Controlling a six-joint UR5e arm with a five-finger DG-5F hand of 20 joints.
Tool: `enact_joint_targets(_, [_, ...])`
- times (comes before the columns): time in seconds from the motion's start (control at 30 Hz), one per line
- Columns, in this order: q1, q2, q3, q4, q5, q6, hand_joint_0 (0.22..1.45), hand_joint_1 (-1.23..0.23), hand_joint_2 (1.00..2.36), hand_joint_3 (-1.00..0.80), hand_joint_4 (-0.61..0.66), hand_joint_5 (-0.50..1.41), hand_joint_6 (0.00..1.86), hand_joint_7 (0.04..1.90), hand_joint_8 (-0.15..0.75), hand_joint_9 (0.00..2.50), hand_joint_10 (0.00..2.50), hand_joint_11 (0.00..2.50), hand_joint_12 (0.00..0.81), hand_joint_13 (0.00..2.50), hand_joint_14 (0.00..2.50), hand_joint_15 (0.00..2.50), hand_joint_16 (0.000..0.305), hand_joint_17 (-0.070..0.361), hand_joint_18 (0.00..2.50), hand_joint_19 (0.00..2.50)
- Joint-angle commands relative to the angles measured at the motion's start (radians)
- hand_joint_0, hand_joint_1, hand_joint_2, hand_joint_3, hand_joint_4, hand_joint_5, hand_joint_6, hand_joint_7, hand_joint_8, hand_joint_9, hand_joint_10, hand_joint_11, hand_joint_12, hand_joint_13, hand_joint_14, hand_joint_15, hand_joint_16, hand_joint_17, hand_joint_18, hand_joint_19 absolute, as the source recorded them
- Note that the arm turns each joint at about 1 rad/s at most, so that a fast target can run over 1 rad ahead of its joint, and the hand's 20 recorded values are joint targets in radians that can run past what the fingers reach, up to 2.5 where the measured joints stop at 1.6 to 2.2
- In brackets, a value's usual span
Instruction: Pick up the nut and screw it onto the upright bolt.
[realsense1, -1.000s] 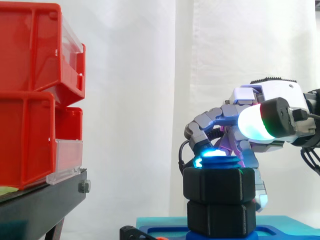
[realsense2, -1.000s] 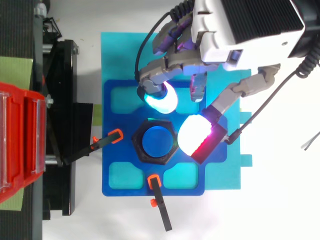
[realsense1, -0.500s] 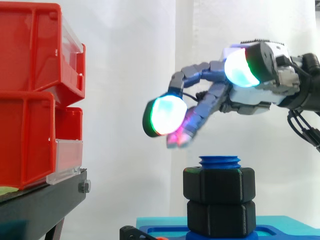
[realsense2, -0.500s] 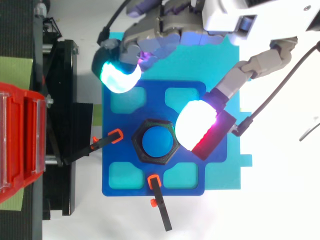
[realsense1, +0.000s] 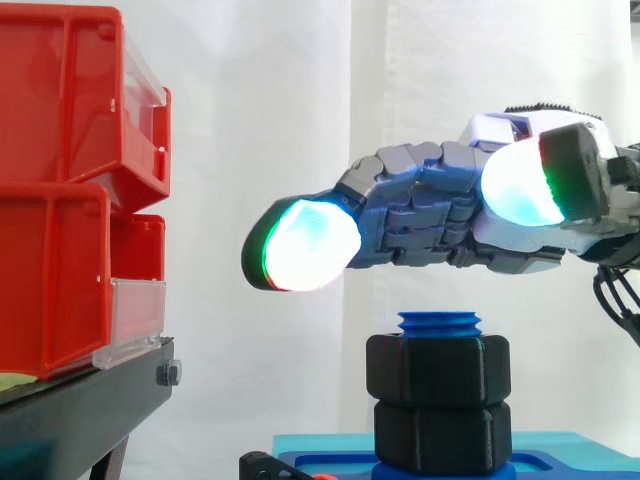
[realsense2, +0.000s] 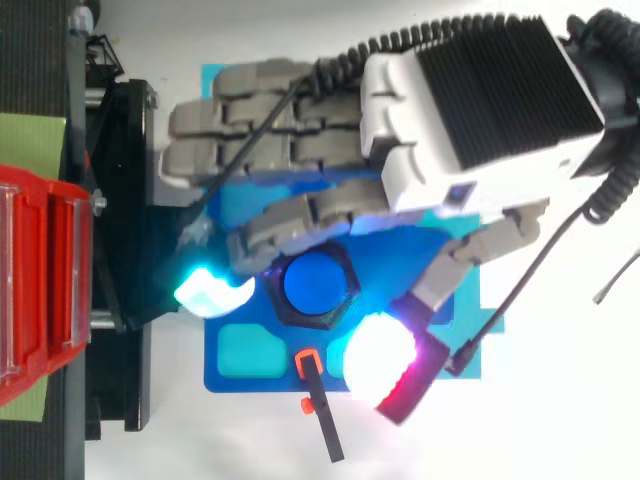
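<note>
1. A grey jointed robot hand (realsense1: 430, 215) reaches in from the right; its fingers stretch nearly level toward the left; it hangs above the bolt, clear of it, holding nothing.
2. The leftmost fingertip pad (realsense1: 300, 247) glows white and green; another pad (realsense1: 520, 188) glows white and cyan nearer the wrist.
3. The blue threaded plastic bolt (realsense1: 438, 323) stands upright; its top rises above a black hexagonal plastic nut (realsense1: 438, 370); that nut sits directly on a second black hexagonal piece (realsense1: 440, 435).
4. Beneath lies a dark blue base plate (realsense1: 580, 465) on a teal mat (realsense1: 310, 442).
5. At left, stacked red plastic bins (realsense1: 60, 200) rest on a black stand (realsense1: 80, 410); a white curtain (realsense1: 260, 100) hangs behind.
</note>
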Motion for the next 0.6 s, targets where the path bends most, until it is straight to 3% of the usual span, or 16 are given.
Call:
enact_joint_targets(0.0, [0.01, 0.0, -0.009, 0.019, 0.0, 0.003, 0.44, -0.3, 1.0, -0.5, 0.0, -0.3, 0.5, 0.52, 0.156, 0.0, 0.0, 0.0, 0.349, 0.0, 0.0, 0.0, 0.051, 0.114, 0.0, 0.07])
enact_joint_targets(0.37, [0.012, 0.0, -0.009, 0.022, 0.008, 0.009, 0.44, -0.3, 1.0, -0.5, 0.03, -0.3, 0.5, 0.54, 0.17, 0.0, 0.0, 0.0, 0.356, 0.0, 0.0, 0.0, 0.052, 0.116, 0.0, 0.04])
enact_joint_targets(0.57, [-0.004, -0.001, -0.009, 0.019, 0.014, 0.009, 0.44, -0.29, 1.0, -0.5, 0.05, -0.28, 0.5, 0.56, 0.176, 0.0, 0.0, 0.0, 0.359, 0.0, 0.0, 0.0, 0.052, 0.118, 0.0, 0.04])
